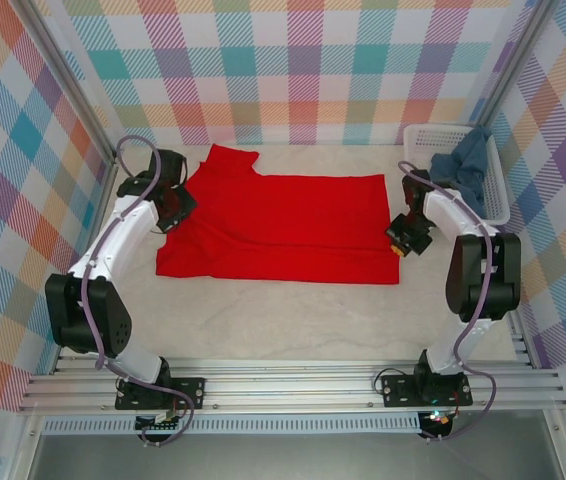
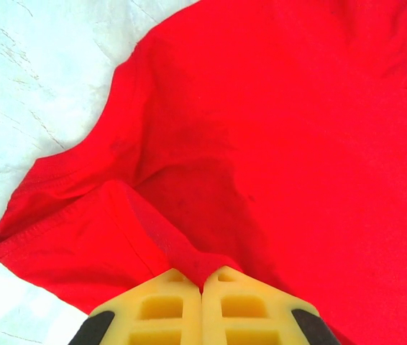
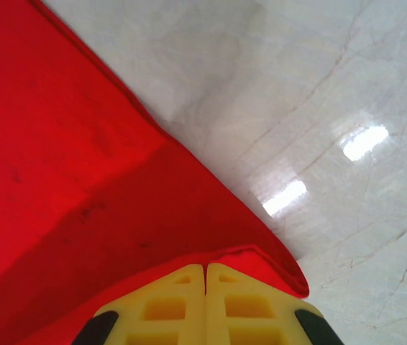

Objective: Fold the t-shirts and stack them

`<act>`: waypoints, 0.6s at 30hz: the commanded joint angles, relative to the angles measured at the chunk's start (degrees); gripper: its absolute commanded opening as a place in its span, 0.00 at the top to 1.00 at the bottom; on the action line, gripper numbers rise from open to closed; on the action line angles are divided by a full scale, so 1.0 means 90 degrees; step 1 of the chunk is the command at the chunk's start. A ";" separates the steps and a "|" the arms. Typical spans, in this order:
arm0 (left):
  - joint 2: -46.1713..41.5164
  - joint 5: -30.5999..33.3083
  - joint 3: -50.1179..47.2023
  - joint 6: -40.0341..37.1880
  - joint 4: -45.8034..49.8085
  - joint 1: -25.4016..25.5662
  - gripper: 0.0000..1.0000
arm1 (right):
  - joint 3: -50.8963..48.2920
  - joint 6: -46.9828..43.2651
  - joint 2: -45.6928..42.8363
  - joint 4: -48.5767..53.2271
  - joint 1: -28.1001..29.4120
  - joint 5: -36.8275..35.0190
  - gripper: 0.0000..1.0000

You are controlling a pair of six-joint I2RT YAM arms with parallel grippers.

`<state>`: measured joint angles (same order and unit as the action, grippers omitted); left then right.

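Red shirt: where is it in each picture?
Top view: red shirt spread in the middle of the table.
Left wrist: covers most of the picture, pinched by the left fingers.
Right wrist: left side, corner pinched by the right fingers.
Shared landmark: the pale table beside it.

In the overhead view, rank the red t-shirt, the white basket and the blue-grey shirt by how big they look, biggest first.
1. red t-shirt, spread out flat.
2. white basket, at the far right.
3. blue-grey shirt, bunched up in the basket, so its spread-out size is unsure.
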<state>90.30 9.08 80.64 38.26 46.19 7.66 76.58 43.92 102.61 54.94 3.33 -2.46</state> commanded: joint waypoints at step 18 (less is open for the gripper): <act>0.0418 0.0391 0.0650 0.0001 0.0058 -0.0206 1.00 | 0.0912 -0.0324 0.0813 0.0176 -0.0029 -0.0157 1.00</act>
<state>94.00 10.83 83.79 38.28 46.35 6.81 83.13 42.28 108.44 55.09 3.33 -3.70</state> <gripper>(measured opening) 0.048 0.051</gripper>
